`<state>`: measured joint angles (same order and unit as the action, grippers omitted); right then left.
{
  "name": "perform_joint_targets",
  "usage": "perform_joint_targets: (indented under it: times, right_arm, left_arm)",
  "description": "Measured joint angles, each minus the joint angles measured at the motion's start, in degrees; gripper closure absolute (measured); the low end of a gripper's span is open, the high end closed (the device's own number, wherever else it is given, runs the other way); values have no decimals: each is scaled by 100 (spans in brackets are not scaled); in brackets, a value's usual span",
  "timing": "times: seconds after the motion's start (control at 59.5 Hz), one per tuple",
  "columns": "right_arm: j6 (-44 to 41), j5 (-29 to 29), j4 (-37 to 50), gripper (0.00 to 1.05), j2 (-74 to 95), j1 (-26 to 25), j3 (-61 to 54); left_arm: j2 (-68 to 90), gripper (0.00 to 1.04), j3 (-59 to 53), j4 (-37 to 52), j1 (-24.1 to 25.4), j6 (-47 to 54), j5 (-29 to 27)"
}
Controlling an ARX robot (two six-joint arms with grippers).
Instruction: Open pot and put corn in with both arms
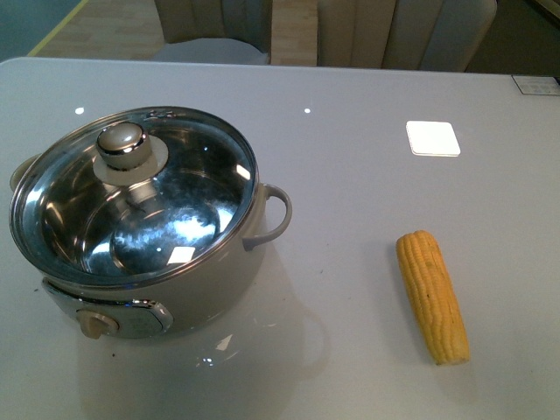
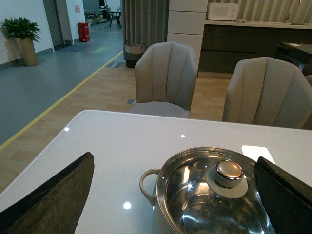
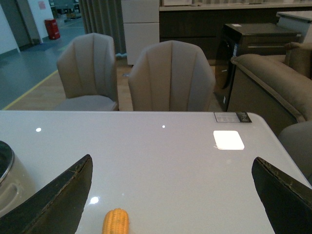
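- The pot (image 2: pixel 209 195) runs off the left wrist view's lower edge. Its body and panel are out of sight, and one side is behind a finger (image 2: pixel 285 195).
- Only two dark fingers of the left pincer (image 2: pixel 174 156) show, cut off at the corners.
- The right pincer (image 3: pixel 172 158) shows the same way in its own view.
- Only one end of the corn (image 3: pixel 115 223) shows there.
- In the front view, the pot's left handle (image 1: pixel 19 173) is mostly hidden behind the lid (image 1: pixel 131 201).
- The label (image 3: pixel 232 117) at the worktop (image 3: pixel 161 165) corner is too small to read.

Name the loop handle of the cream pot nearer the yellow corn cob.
The cream loop handle on the robot's right of the round cream pot, facing the yellow corn cob. The other handle sits opposite, mostly hidden.
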<state>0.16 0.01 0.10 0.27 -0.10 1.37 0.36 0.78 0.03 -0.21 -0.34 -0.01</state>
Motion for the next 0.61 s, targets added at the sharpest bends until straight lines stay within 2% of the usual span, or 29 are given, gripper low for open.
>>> perform_joint_targets:
  times: [0.034,0.151,0.202,0.387,0.605]
  right_arm:
    - [0,0,-2,9,0,0,0]
    - [0,-9,-2,9,0,0,0]
    - [0,0,0,9,0,0,0]
    - [0,0,0,9,0,0,0]
    - [0,0,-2,9,0,0,0]
  left_arm:
    - [28,7,13,-46,9,-15,35]
    - [1495,7,1008,-2253,81,-603,487]
    - [2081,7,1198,-2472,81,-708,675]
    - [3571,7,1502,-1069,-68,-522,844]
    - [6330,7,2022,1628,-459,-199,752]
